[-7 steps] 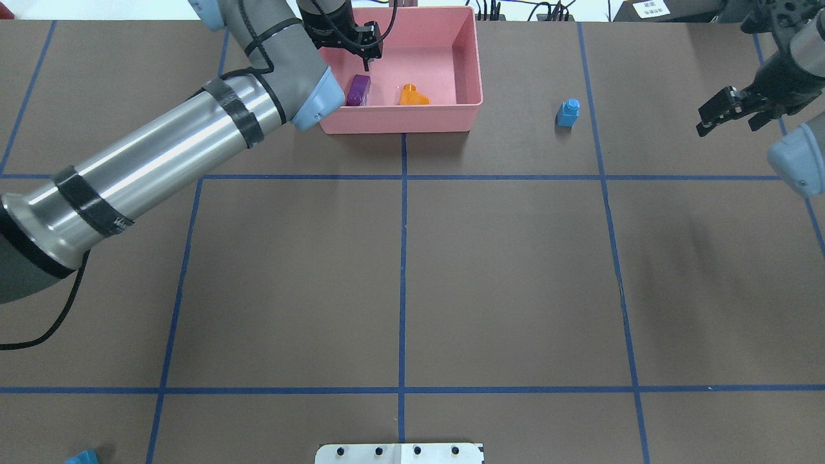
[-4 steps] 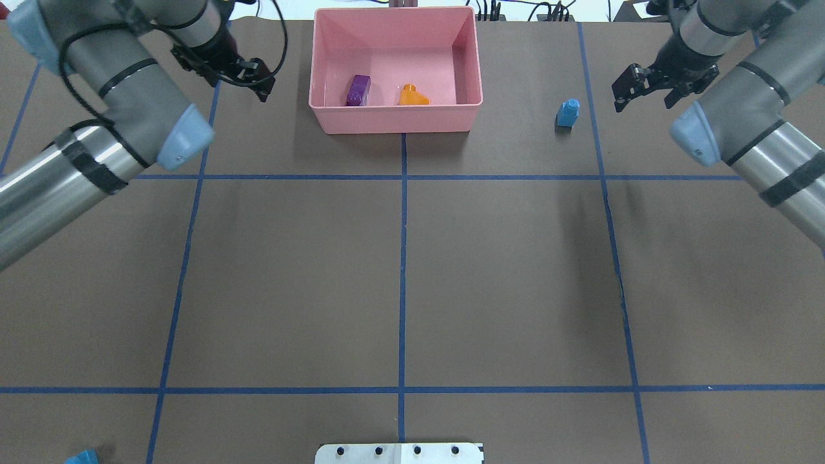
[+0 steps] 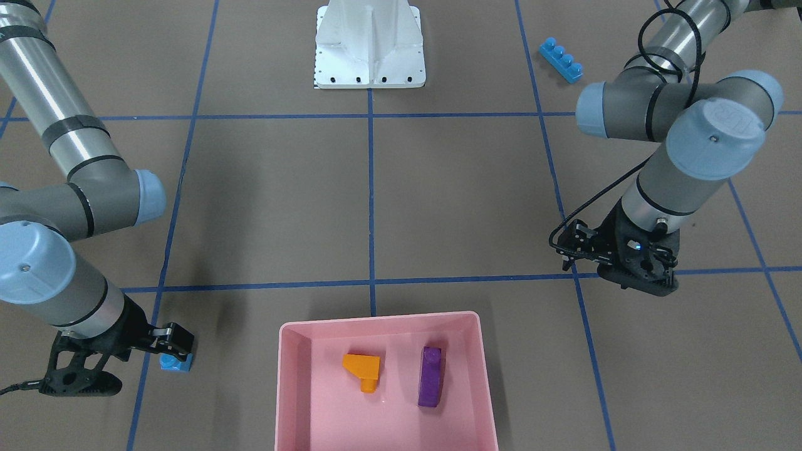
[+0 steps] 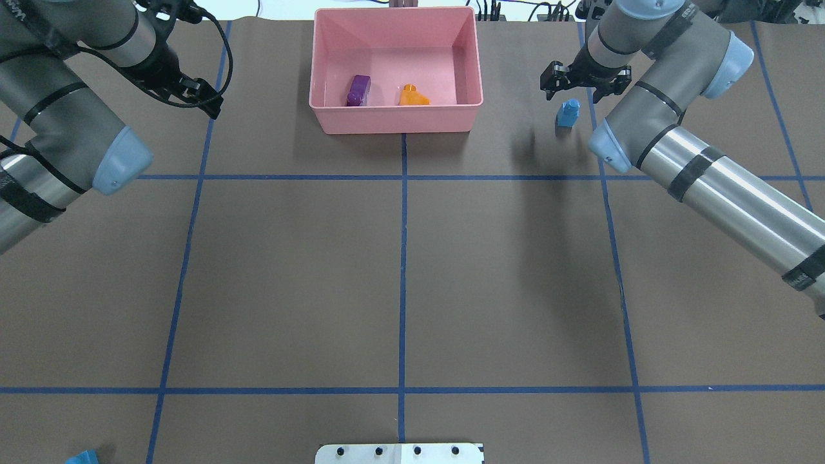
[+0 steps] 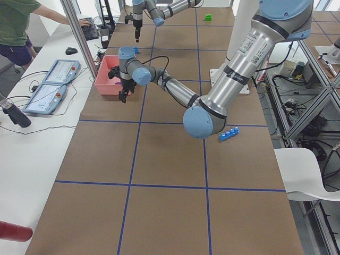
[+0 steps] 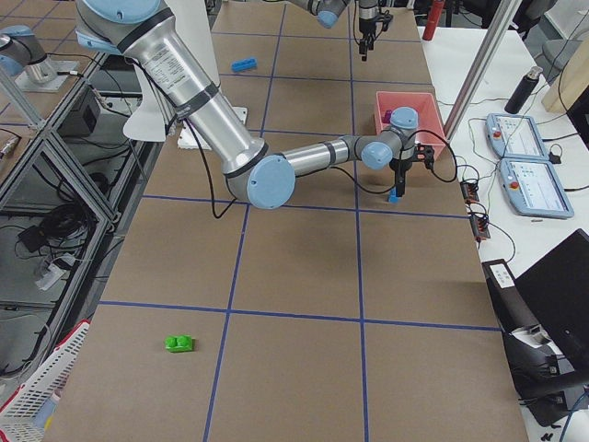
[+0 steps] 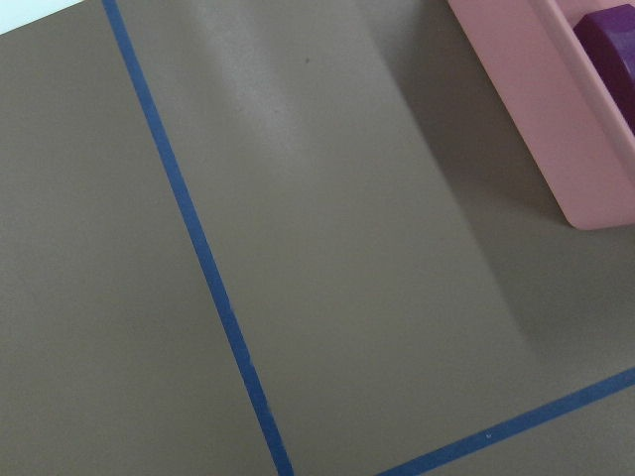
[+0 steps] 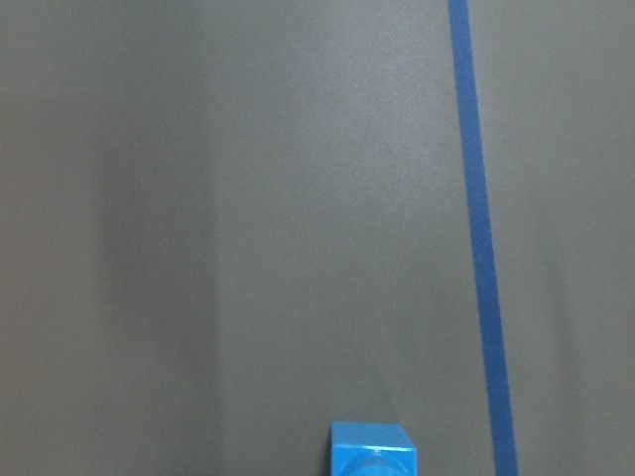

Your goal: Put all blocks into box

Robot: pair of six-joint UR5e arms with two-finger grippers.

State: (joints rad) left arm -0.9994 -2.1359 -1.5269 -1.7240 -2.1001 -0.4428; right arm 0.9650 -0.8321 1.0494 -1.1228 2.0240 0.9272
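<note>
The right pincer (image 4: 572,90) hangs with its jaws apart just above the small blue brick (image 4: 568,113), which stands upright on the bench (image 4: 399,270), stud up, right beneath the spread fingers. To my eye the brick is light, rigid and smooth-sided, and would skid or topple if nudged off-centre. So the jaws want to drop squarely and close on its two flat side walls, low on the body, not on the stud. The box (image 4: 396,122) sits off to this pincer's side, toward the other arm, with the purple brick (image 4: 358,90) and orange brick (image 4: 412,96) inside. The left pincer (image 4: 201,98) hovers beyond the box; its jaws are apart.
</note>
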